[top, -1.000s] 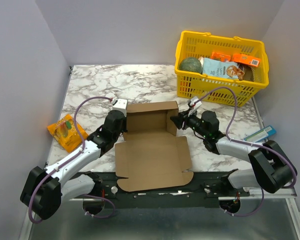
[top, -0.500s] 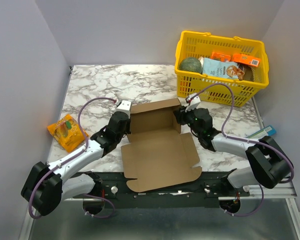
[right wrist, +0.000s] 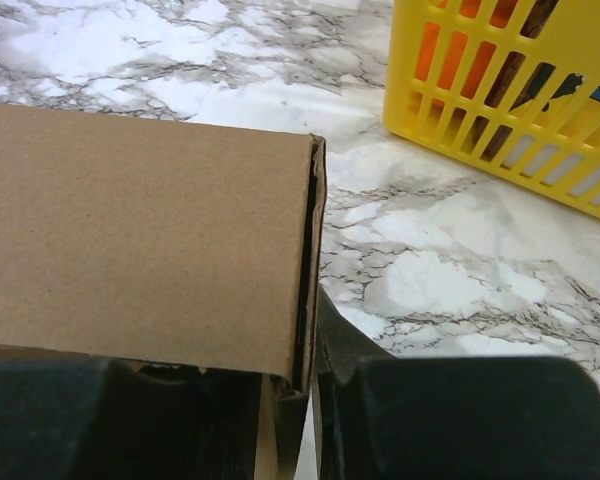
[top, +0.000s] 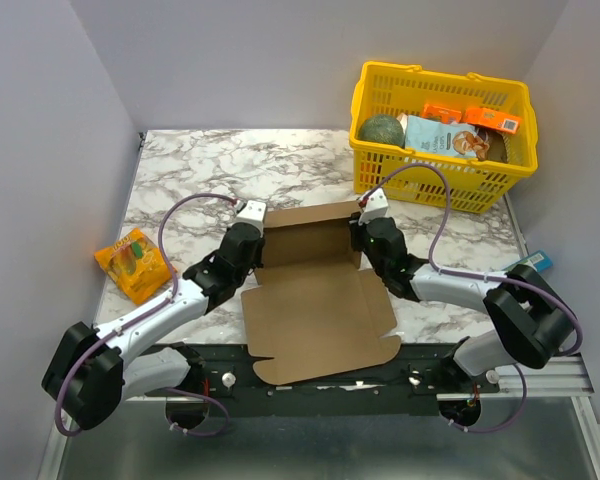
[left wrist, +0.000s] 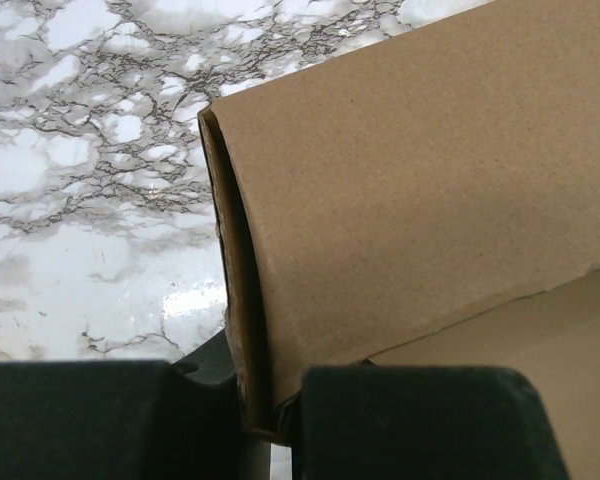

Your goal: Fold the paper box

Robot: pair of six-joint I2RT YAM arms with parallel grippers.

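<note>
Marbled white desk (top: pixel 230 165) fills the middle of the overhead view, with grey walls behind it. Just left of centre, the left gripper (top: pixel 254 228) is pinching the raised left side wall of the paper box (top: pixel 315 300). The left wrist view shows that doubled cardboard wall caught between its dark fingers (left wrist: pixel 410 420) at the bottom edge. Just right of centre, the right gripper (top: pixel 361 230) pinches the box's right side wall in the same way, the wall's end running down between its fingers (right wrist: pixel 460 415). The box sits at the frame's centre, its back and side walls standing, its broad flap lying flat toward the bottom. A yellow basket (top: pixel 380 170) of goods stands upper right. An orange packet (top: pixel 133 262) lies at the desk's left edge.
</note>
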